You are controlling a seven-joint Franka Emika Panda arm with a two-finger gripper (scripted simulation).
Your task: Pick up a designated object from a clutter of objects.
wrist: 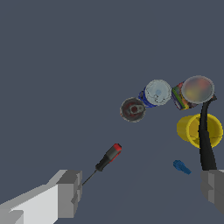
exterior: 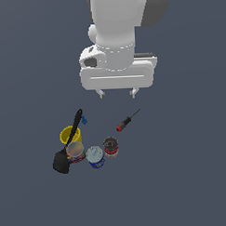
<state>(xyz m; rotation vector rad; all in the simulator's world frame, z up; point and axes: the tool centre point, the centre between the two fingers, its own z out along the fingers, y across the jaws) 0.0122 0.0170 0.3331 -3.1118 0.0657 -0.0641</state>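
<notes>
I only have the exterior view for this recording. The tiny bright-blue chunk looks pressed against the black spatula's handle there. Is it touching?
Observer: No. In the wrist view the tiny bright-blue chunk lies apart from the black spatula's handle, with a visible gap between them.
Operator: Is anything between the fingers?
Observer: Nothing. The gripper is open and empty, and the red-handled screwdriver lies unheld.
Operator: Is anything hidden among the cans?
Observer: A multicoloured round container shows beside the blue-sided can.
</notes>
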